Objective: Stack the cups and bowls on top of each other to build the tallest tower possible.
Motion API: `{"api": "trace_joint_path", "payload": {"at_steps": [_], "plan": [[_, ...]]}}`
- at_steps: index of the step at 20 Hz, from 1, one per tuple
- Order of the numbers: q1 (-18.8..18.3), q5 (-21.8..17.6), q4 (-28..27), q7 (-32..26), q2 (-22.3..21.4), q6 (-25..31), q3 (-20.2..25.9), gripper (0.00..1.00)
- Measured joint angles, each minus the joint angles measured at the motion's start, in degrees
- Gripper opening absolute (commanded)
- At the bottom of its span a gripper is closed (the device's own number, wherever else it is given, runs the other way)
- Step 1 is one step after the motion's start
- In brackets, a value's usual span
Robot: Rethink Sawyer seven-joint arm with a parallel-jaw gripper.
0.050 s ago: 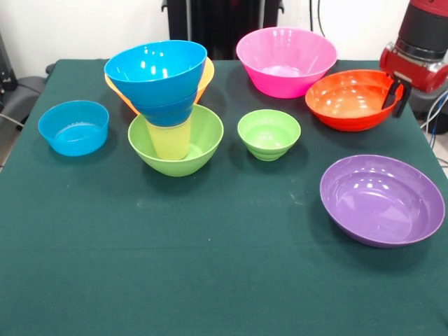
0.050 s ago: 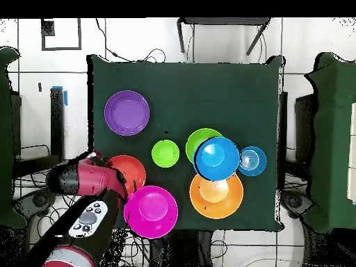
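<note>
With its fingers straddling the red-orange bowl's rim, the tool should lift straight toward the tower.

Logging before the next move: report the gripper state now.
Gripper: at the rim of the red-orange bowl, fingers on either side of the rim; whether it is clamped shut cannot be told.
</note>
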Motion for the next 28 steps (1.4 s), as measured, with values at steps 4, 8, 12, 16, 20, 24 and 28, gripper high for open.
{"api": "trace_joint_path", "payload": {"at_steps": [4,8,12,16,20,24,28], "plan": [[1.08,-0.87,-0.21,0.00,-1.95,6.15,-1.80,0.00],[2.22,-3.01,-1.49,0.00,-5.04,14.93,-4.28,0.00],[1.92,-5.98,-4.11,0.00,-8.92,24.29,-6.64,0.00],[0.70,-8.05,-5.93,0.00,-11.34,28.04,-7.87,0.00],[-2.25,-10.63,-7.58,0.00,-14.28,29.49,-8.15,0.00],[-6.07,-13.31,-8.75,0.00,-16.80,29.50,-8.16,0.00],[-9.63,-15.92,-9.61,-0.01,-18.74,29.51,-8.10,0.00]]}}
